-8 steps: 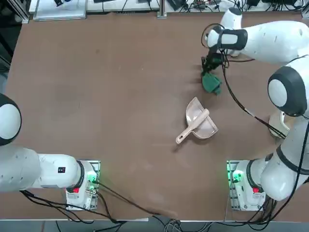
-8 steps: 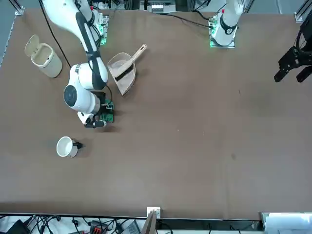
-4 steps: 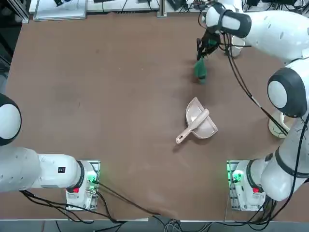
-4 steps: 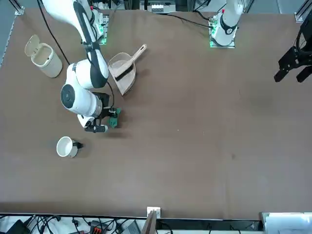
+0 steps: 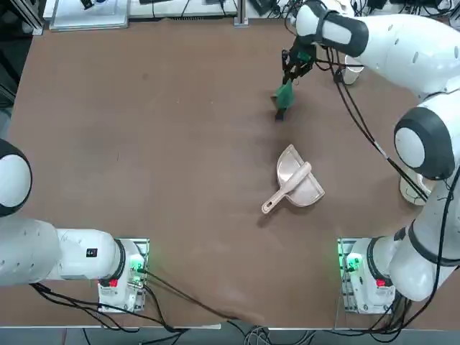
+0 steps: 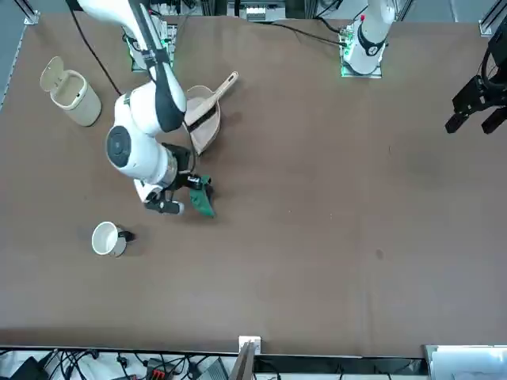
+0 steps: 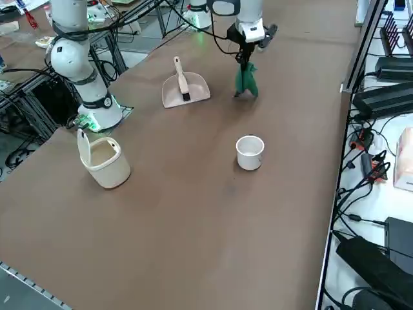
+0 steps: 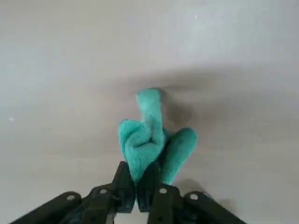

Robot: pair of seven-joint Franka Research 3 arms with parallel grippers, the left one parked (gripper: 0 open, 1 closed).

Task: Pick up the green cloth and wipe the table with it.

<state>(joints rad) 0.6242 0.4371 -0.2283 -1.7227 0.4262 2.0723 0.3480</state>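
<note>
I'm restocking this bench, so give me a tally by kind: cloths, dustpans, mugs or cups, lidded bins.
Cloth: 1
Dustpan: 1
Cup: 1
Lidded bin: 1
Total: 4

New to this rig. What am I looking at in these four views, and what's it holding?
Two robot arms share a brown table; the right one works. The top view looks straight down, the front view faces the robot, the side view looks down from the robot's right, and the last camera rides on the working wrist.

The right gripper is shut on a green cloth, bunched up above its fingertips in the wrist view. On the tabletop are a dustpan with a brush, a white cup and a small lidded bin, lid open.
</note>
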